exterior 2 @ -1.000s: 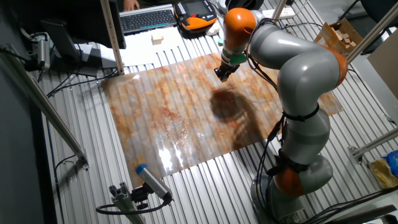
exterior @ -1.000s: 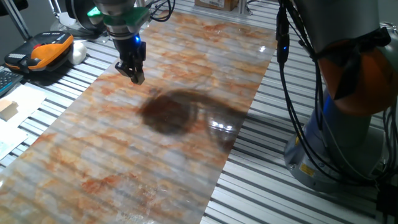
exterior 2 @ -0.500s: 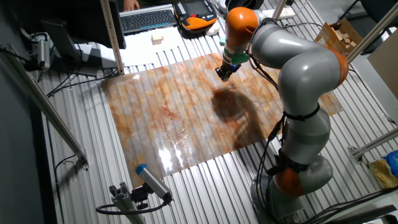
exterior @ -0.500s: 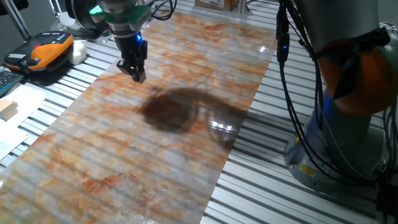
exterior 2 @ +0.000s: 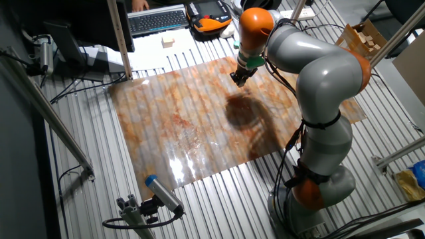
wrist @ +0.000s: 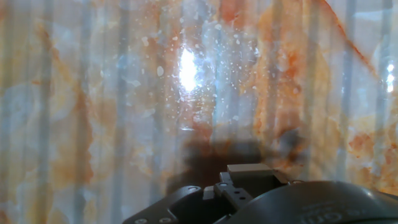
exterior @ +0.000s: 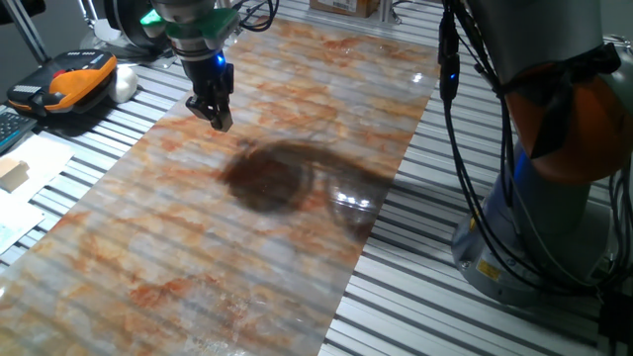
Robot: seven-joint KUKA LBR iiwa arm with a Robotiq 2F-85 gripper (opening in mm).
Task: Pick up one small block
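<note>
My gripper (exterior: 221, 123) hangs a little above the orange-and-white marbled mat (exterior: 198, 227), near its far left edge. It also shows in the other fixed view (exterior 2: 238, 80). Its dark fingers are partly open, closed on a small block. The small block shows between them, and none lies on the mat. The hand view shows the hand's dark body (wrist: 261, 199) over the mat, its shadow and the block's pale top at the fingers.
A larger pale wooden block (exterior: 12, 174) (exterior 2: 167, 42) lies on papers left of the mat, and also shows near the keyboard. An orange-black handheld device (exterior: 69, 81) is at the far left. A cardboard box of wooden pieces (exterior 2: 364, 36) is at the right. The robot base (exterior: 554, 198) stands right of the mat.
The gripper has shifted sideways by a tiny amount and stays partly open, closed on the block. Nothing else has moved.
</note>
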